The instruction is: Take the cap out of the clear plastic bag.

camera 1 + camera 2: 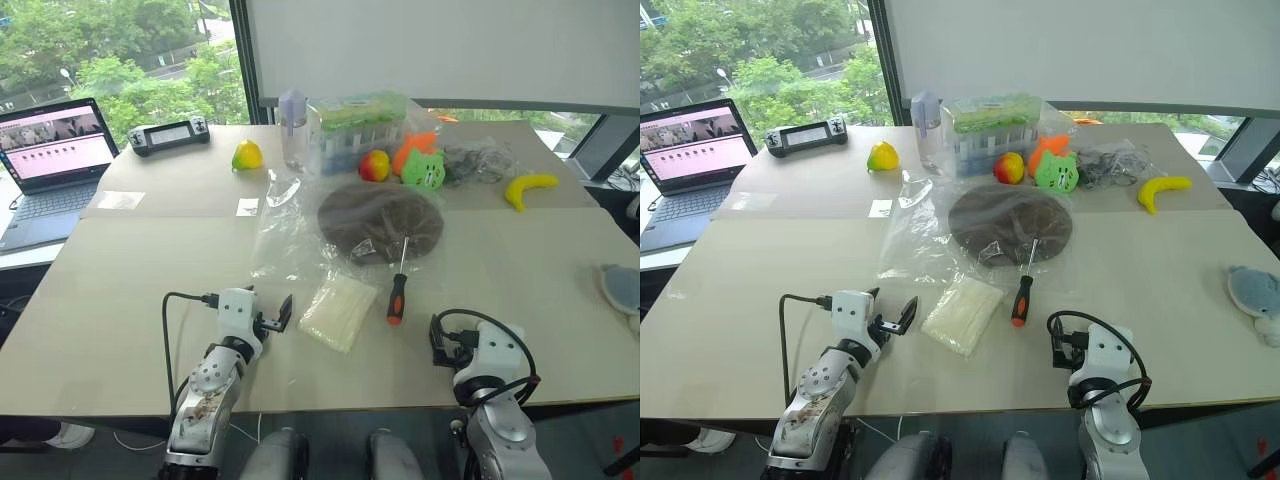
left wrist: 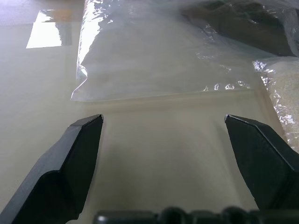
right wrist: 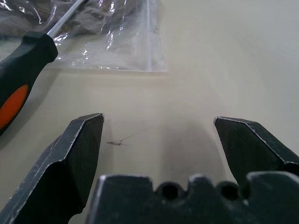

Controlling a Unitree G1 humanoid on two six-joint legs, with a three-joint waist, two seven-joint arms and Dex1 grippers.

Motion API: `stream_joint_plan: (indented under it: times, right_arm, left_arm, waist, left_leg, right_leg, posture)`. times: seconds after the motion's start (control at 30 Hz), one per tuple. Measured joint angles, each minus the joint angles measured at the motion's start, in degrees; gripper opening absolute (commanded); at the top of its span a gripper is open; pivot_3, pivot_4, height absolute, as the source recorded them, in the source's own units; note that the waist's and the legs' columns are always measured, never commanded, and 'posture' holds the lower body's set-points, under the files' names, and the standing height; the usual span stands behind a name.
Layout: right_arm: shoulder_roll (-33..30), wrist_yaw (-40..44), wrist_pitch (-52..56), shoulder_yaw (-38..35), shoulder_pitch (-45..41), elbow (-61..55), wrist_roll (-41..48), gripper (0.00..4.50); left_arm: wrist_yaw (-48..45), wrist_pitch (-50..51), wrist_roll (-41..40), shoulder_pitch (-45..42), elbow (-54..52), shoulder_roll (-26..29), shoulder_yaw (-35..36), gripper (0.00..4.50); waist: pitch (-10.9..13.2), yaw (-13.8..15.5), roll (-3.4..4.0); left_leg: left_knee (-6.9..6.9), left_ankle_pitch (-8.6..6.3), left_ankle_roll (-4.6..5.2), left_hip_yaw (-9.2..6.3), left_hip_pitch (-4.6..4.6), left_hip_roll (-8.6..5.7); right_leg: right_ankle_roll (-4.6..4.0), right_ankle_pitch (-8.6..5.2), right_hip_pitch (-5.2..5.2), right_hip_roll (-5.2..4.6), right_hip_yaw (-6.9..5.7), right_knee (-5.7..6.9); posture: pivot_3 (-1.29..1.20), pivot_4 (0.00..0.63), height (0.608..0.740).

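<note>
We see a wide beige table (image 1: 520, 300) filling most of the head view. At centre frame lies the clear plastic bag (image 1: 290, 225), flat on the table, with the cap (image 1: 378, 220) inside its right half, dark brown and round. A laptop (image 1: 50, 160) sits at the left edge, lid up.

Lower left of the frame, the left gripper (image 2: 163, 135) hangs just above the table with its jaws spread wide and nothing between them; the bag's near edge lies just ahead of it. Lower right, the right gripper (image 3: 159, 135) stands likewise wide and empty.

Between the two we note a flat whitish packet (image 1: 340, 310) and a screwdriver (image 1: 398, 295), its shaft resting on the bag over the cap. A banana (image 1: 528, 188) lies at upper right.
</note>
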Motion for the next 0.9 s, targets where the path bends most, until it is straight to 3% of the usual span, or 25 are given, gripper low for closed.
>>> stream_joint_plan:
  times: [0.13,0.23,0.37,0.47,0.57,0.67,0.8,0.9]
  right_arm:
    - [-0.71,0.09,1.83,-2.43,-1.81,-0.08,1.51,4.50]
    - [-6.12,0.84,6.60,-11.52,-7.88,-1.79,5.81,4.50]
    - [-9.84,1.29,14.48,-17.78,-14.70,-3.79,11.29,4.50]
    - [-15.49,3.81,22.69,-18.16,-19.61,-4.49,15.07,4.50]
    - [-20.17,6.59,29.97,-18.30,-22.44,-6.48,19.02,4.50]
    - [-24.75,9.83,39.34,-17.98,-23.15,-7.86,23.45,4.50]
    - [-25.41,13.62,50.85,-16.51,-27.34,-13.34,33.57,4.50]
    - [-22.47,14.62,57.13,-11.66,-30.05,-18.52,40.97,4.50]
  left_arm:
    - [-0.34,0.24,-0.19,-0.89,0.58,0.96,1.07,4.48]
    - [-5.15,0.58,-2.19,-8.67,5.77,9.95,6.14,4.48]
    - [-16.08,4.08,-8.05,-17.50,7.21,18.88,9.45,4.48]
    - [-26.97,10.39,-13.38,-23.07,8.08,25.13,6.96,4.48]
    - [-36.98,12.99,-14.41,-28.54,11.66,32.38,4.80,4.48]
    - [-44.40,14.22,-14.69,-29.31,12.58,35.97,2.11,4.48]
    - [-51.45,16.97,-16.75,-30.02,12.74,38.06,-0.01,4.48]
    - [-56.24,19.16,-19.29,-30.75,9.37,39.47,-0.82,4.48]
  waist:
    - [0.00,-0.05,-0.01]
    - [0.05,0.11,-0.02]
    - [0.04,0.05,-0.01]
    - [0.06,-0.13,-0.02]
    - [0.07,-0.31,-0.02]
    - [0.07,-0.66,-0.02]
    - [0.13,-1.14,-0.09]
    - [0.14,-1.27,-0.10]
  left_leg:
    - [0.00,0.00,0.00,0.00,-0.01,0.00]
    - [0.00,0.09,-0.05,-0.03,-0.04,0.00]
    - [0.00,0.25,0.21,-0.11,-0.03,0.06]
    - [0.00,0.23,0.26,-0.09,-0.15,0.02]
    - [-0.11,0.18,0.22,-0.10,-0.13,0.05]
    - [-0.13,0.13,0.28,-0.08,-0.27,0.07]
    - [-0.09,0.12,0.30,-0.09,-0.34,0.28]
    - [-0.09,0.11,0.29,-0.10,-0.34,0.41]
  right_leg:
    - [0.00,0.00,-0.01,0.00,0.01,0.00]
    - [-0.07,0.05,-0.07,0.06,-0.07,0.07]
    - [-0.09,0.06,-0.02,0.18,-0.08,0.02]
    - [-0.09,0.06,-0.07,0.16,-0.07,0.01]
    - [-0.12,0.04,0.00,0.23,-0.09,-0.03]
    - [-0.13,0.03,-0.02,0.22,-0.06,-0.09]
    - [-0.14,0.03,-0.03,0.28,-0.06,-0.15]
    - [-0.17,0.03,-0.01,0.34,-0.07,-0.21]
  posture:
    - [0.00,0.150,0.739]
    - [0.00,0.150,0.739]
    - [0.00,0.150,0.739]
    - [0.00,0.150,0.739]
    - [0.00,0.150,0.739]
    - [0.00,0.150,0.739]
    - [0.00,0.150,0.739]
    - [0.00,0.150,0.739]
